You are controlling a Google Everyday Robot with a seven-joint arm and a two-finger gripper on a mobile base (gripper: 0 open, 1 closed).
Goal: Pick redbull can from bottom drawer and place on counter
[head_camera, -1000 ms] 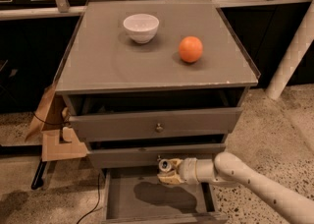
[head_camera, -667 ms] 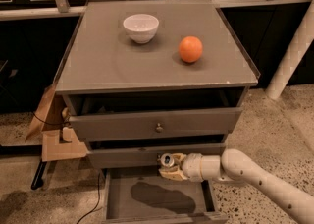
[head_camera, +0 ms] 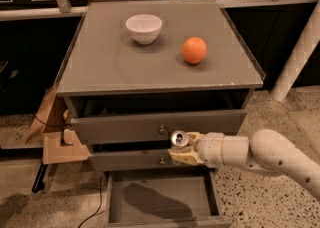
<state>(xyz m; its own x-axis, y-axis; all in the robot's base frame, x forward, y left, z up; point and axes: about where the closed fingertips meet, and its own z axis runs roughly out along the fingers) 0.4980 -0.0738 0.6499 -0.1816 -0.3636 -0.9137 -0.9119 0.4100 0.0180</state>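
Counter: the broad grey top (head_camera: 150,69) of the cabinet, higher than my hold and further back. Its near half shows plain grey.
Bottom drawer: (head_camera: 212,199) pulled out toward the near side, directly under my hold. A shadow lies on its flat grey floor.
My arm: (head_camera: 265,154) comes in from the right, level with the middle drawer (head_camera: 125,161).
White bowl: (head_camera: 144,28) on the far left part of the counter.
Orange: (head_camera: 194,50) right of the bowl and apart from it, nearer the right edge.
My gripper: (head_camera: 179,148) just in front of the middle drawer's face, above the open drawer. My fingers (head_camera: 184,158) are clamped around the can's body.
Redbull can: (head_camera: 178,137) roughly upright in my grasp and clear of the drawer floor, with its silver top and tab facing up. Only the top and a little of the wall show.
Weight: light, I judge. I cannot tell whether it is full or empty.
Surface: smooth metal, so probably slippery. It could slide down through my pads if the squeeze is weak.
Stiffness: the wall is thin and likely to dent under a hard pinch, so I want a firm grip that does not crush it.
Where to hold: across the round wall at mid-body, not by the rim or the tab.
Setting down: it is slim and would tip easily. It should land flat on its base on the near part of the counter, away from the bowl and the orange.
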